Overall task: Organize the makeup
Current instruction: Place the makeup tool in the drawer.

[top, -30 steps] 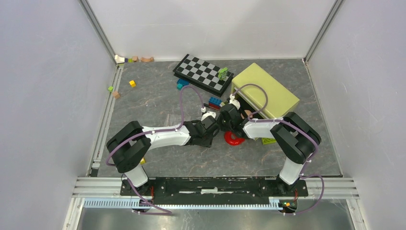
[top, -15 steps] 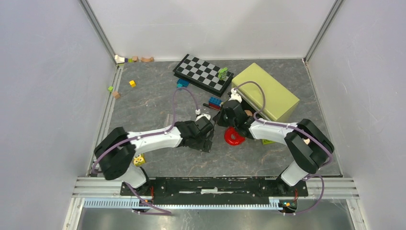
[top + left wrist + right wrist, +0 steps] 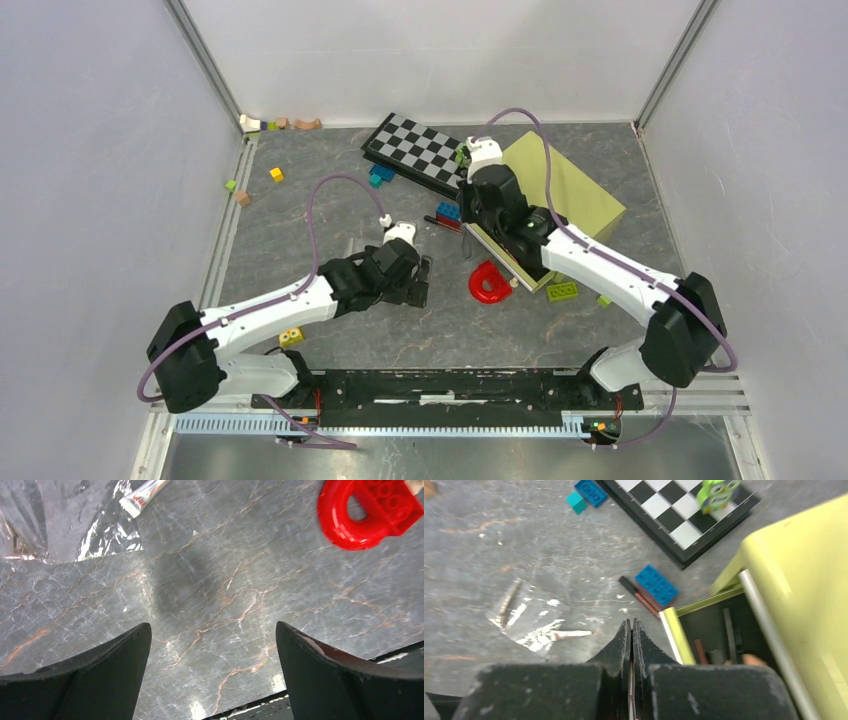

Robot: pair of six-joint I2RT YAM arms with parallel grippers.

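The makeup lies scattered. A clear plastic bag (image 3: 524,617) on the floor holds a brown pencil (image 3: 509,602) and a small white tube (image 3: 569,635). A black and a reddish pencil (image 3: 639,597) lie beside a blue brick (image 3: 656,585). The open drawer (image 3: 724,630) of the yellow-green box (image 3: 565,190) holds dark brush handles and a peach thing. My right gripper (image 3: 631,622) hangs shut just left of the drawer's corner; only a thin reddish sliver shows in its slit. My left gripper (image 3: 212,625) stands wide open over bare floor, holding nothing, left of the red horseshoe piece (image 3: 330,510).
A chessboard (image 3: 420,150) with a green toy on it lies at the back, close to the box. Coloured bricks are strewn at the far left (image 3: 275,174), by the box (image 3: 561,291) and under my left arm (image 3: 291,337). The bag (image 3: 60,525) lies ahead and left of my left gripper.
The two grippers were close together beside the red piece. My left gripper has opened wide and risen. My right arm has swung to the far side by the box, still shut.
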